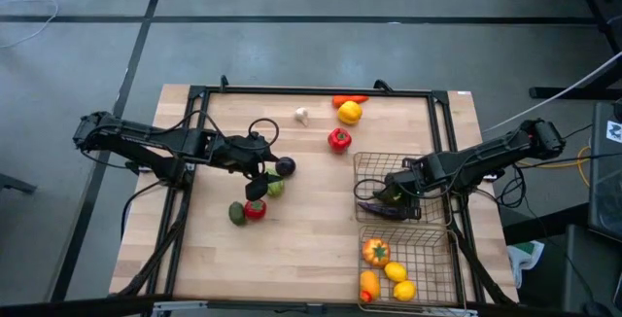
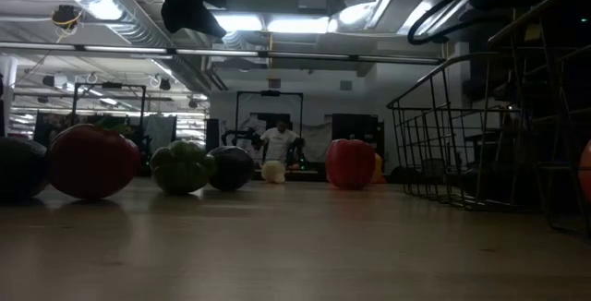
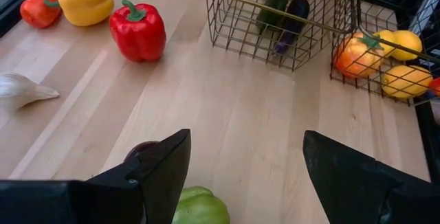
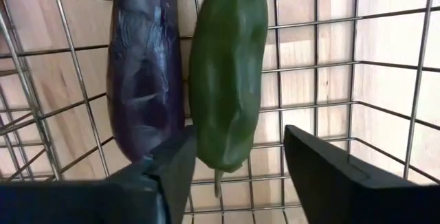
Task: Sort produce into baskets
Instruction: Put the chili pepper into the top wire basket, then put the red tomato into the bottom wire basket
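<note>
Produce is split by kind: yellows and oranges fill the near basket (image 1: 408, 268), while the right gripper (image 4: 237, 162), spread, hangs over a green pepper (image 4: 227, 66) beside the eggplant (image 4: 141, 66) in the next basket (image 1: 389, 186). Left gripper (image 3: 244, 169), spread, hovers above green and purple pieces still unsorted on the surface (image 1: 311, 229).

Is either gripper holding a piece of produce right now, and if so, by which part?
Nothing is held. The right gripper is open above the green pepper lying in the basket; the left gripper is open over green and purple pieces on the table.

Two dark arms
Left arm (image 1: 146, 142) and right arm (image 1: 486, 157): black, jointed, cable loops alongside; blunt matte wedge fingers (image 3: 357, 176).
</note>
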Available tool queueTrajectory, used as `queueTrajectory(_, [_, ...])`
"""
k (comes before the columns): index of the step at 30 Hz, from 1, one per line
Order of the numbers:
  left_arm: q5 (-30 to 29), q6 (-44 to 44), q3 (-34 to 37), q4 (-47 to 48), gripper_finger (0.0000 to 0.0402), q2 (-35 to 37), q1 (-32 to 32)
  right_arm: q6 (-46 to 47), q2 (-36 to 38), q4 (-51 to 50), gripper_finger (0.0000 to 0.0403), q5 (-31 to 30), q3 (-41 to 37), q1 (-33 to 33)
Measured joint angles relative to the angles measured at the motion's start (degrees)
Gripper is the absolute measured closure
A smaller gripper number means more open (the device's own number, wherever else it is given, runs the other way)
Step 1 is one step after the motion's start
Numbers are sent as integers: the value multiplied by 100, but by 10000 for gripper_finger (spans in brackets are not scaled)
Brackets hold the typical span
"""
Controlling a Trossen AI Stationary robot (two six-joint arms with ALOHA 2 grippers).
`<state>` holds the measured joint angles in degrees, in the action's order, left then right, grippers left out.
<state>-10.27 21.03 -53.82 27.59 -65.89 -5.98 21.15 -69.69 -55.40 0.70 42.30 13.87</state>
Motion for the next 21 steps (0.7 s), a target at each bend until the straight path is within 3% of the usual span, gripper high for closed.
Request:
queueTrajectory(5, [-3, 1, 0, 0, 125, 0, 0, 2, 0, -10, 159, 31, 1, 0])
queueTrajectory(14, [-3, 1, 0, 0, 125, 0, 0, 1, 1, -289, 165, 769, 2, 0])
queueTrajectory(21, [-3, 1, 0, 0, 125, 0, 0, 0, 0, -298, 166, 677, 4, 0])
